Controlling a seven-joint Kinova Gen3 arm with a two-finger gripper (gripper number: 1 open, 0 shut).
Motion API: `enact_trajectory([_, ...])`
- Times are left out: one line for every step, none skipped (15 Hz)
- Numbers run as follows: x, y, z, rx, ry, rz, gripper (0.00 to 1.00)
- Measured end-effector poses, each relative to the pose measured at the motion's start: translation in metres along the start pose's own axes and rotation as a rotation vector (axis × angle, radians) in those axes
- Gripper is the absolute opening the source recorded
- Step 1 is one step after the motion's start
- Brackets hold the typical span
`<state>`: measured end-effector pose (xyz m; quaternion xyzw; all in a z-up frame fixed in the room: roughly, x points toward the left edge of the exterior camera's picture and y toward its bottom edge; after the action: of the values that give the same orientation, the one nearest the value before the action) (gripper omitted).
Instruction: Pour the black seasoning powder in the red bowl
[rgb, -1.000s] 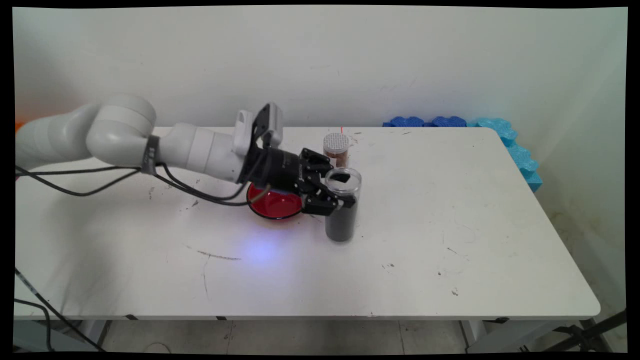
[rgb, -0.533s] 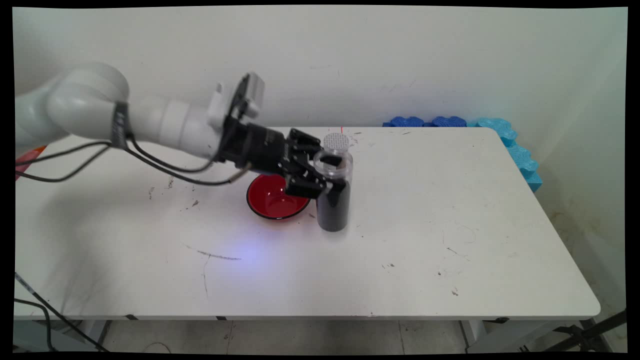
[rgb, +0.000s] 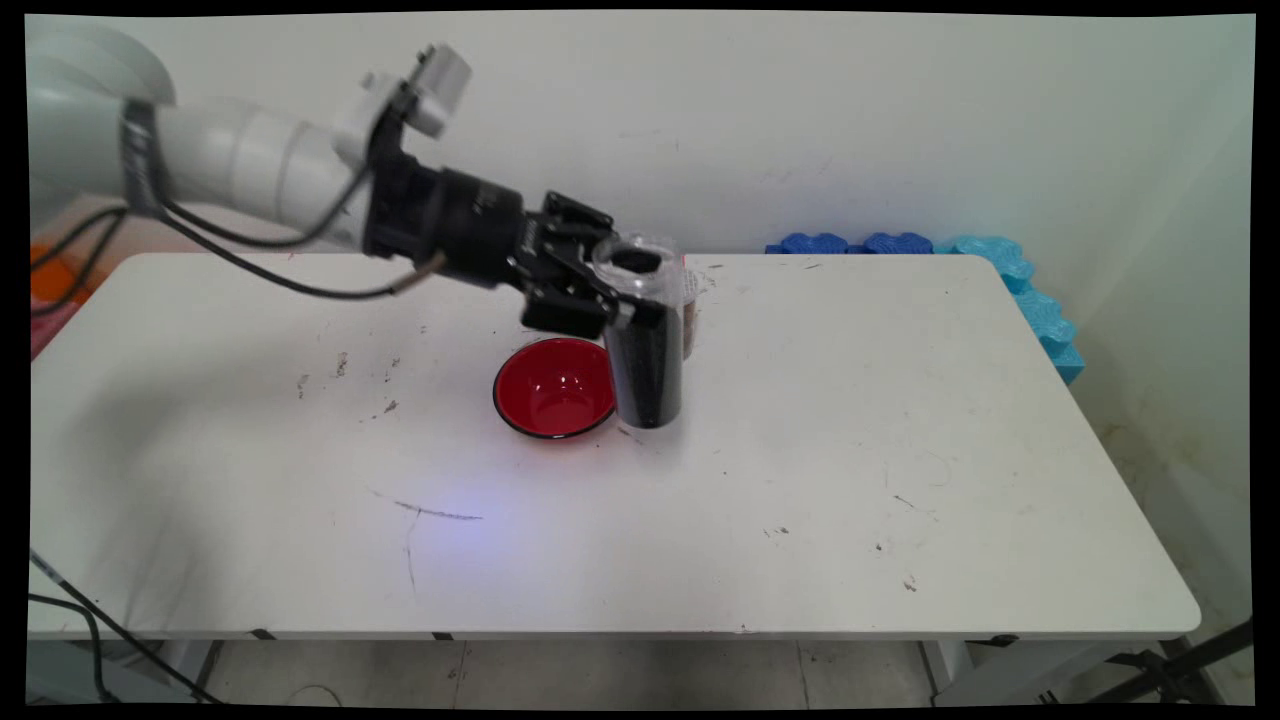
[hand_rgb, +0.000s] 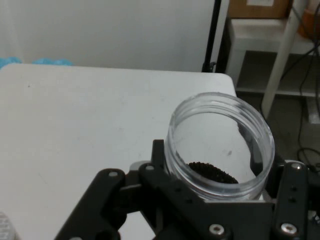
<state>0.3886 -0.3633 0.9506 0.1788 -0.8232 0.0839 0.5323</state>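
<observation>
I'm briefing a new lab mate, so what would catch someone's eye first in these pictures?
First, the tool, shut on a clear open-topped jar of dark grains, holding it upright above the white table. Just left of the jar sits a red bowl on the table. Behind the jar, mostly hidden, stands a second small jar with brownish contents.

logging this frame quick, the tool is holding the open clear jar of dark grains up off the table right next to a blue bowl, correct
Not quite: the bowl is red, not blue, as the main view shows. The rest stands: the tool holds the open clear jar of dark grains off the table, right next to that bowl. The hand view shows the jar's open mouth.
</observation>
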Motion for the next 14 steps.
enact_trajectory([0.006, 0.0, -0.008, -0.005, 0.003, 0.0, 0.0])
enact_trajectory([0.01, 0.0, -0.014, -0.009, 0.005, 0.0, 0.0])
enact_trajectory([0.016, 0.0, -0.023, -0.015, 0.007, 0.001, 0.0])
enact_trajectory([0.022, 0.0, -0.034, -0.022, 0.009, 0.002, 0.0])
enact_trajectory([0.028, 0.0, -0.044, -0.029, 0.01, 0.005, 0.0])
enact_trajectory([0.033, 0.0, -0.053, -0.034, 0.011, 0.008, 0.0])
enact_trajectory([0.036, -0.001, -0.059, -0.038, 0.013, 0.012, 0.0])
enact_trajectory([0.041, -0.001, -0.068, -0.044, 0.015, 0.02, 0.0])
enact_trajectory([0.047, -0.002, -0.078, -0.05, 0.018, 0.027, 0.0])
enact_trajectory([0.052, -0.002, -0.088, -0.056, 0.02, 0.031, 0.0])
enact_trajectory([0.057, -0.003, -0.096, -0.06, 0.023, 0.033, 0.0])
enact_trajectory([0.063, -0.004, -0.104, -0.064, 0.023, 0.032, 0.0])
enact_trajectory([0.069, -0.004, -0.113, -0.067, 0.023, 0.028, 0.0])
enact_trajectory([0.074, -0.004, -0.121, -0.068, 0.023, 0.023, 0.0])
